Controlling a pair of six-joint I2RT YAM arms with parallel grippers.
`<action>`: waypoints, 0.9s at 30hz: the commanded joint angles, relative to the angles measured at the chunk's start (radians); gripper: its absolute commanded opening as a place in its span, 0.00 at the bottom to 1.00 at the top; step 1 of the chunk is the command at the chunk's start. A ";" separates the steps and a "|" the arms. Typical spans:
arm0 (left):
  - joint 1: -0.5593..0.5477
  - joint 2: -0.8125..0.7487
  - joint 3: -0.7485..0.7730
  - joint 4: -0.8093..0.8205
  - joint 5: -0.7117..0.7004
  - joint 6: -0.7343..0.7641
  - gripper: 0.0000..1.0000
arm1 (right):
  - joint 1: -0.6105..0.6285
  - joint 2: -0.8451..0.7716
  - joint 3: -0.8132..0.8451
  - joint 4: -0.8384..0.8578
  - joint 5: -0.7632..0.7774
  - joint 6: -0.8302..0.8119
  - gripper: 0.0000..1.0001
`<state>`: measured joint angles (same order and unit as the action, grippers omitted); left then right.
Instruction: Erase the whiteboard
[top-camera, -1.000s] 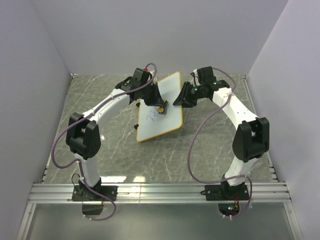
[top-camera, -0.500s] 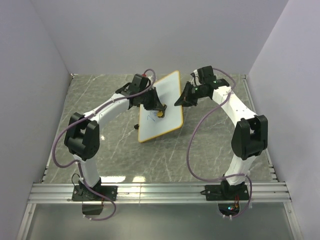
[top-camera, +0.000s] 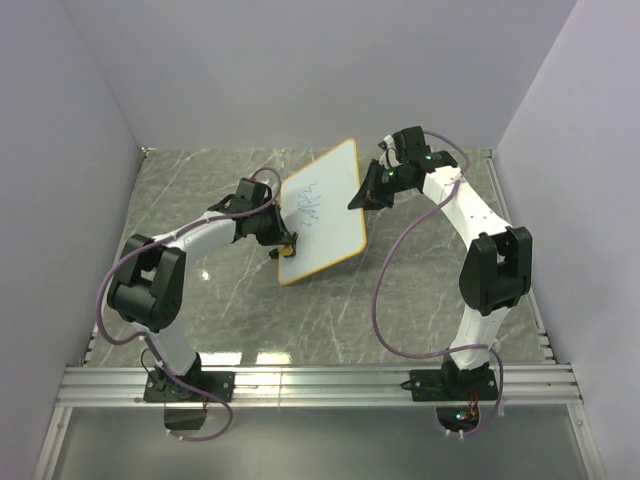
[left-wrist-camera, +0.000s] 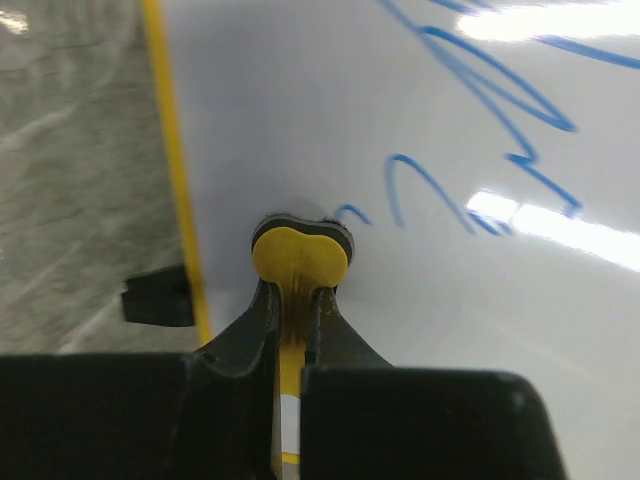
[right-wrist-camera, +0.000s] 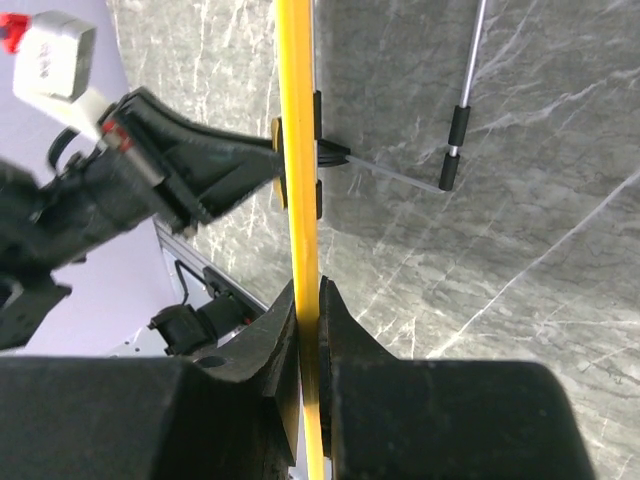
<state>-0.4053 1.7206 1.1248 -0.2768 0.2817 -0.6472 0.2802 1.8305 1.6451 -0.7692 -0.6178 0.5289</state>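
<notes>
The whiteboard (top-camera: 330, 215) sits at the middle of the marbled grey tabletop (top-camera: 420, 270), apparently tilted, with its long sides running from near to far. Blue scribbles (top-camera: 312, 205) cross its upper half. The left claw (top-camera: 288, 243) is at the board's lower-left edge, closed tight on a yellow-and-black eraser (left-wrist-camera: 300, 255). In the left wrist view the eraser's round face presses on the white surface just inside the orange rim, right below the tail of the blue scribbles (left-wrist-camera: 480, 90). A small black clip (left-wrist-camera: 158, 297) juts outward from that rim, beside the eraser. The right claw (top-camera: 357, 198) is at the board's opposite long edge, clamped shut on the rim, which shows edge-on between its fingers (right-wrist-camera: 280, 330).
</notes>
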 joint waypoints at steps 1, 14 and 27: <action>0.013 0.063 -0.056 -0.036 -0.019 0.024 0.00 | 0.013 -0.002 0.048 -0.030 0.043 -0.046 0.00; -0.122 0.077 0.180 -0.047 0.086 -0.006 0.00 | 0.013 -0.004 0.033 -0.024 0.013 -0.047 0.00; -0.118 0.181 0.365 -0.071 0.142 -0.049 0.00 | 0.013 -0.028 -0.016 0.005 0.003 -0.029 0.00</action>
<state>-0.5678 1.8278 1.5169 -0.3393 0.3859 -0.6743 0.2733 1.8313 1.6405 -0.7624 -0.6216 0.5301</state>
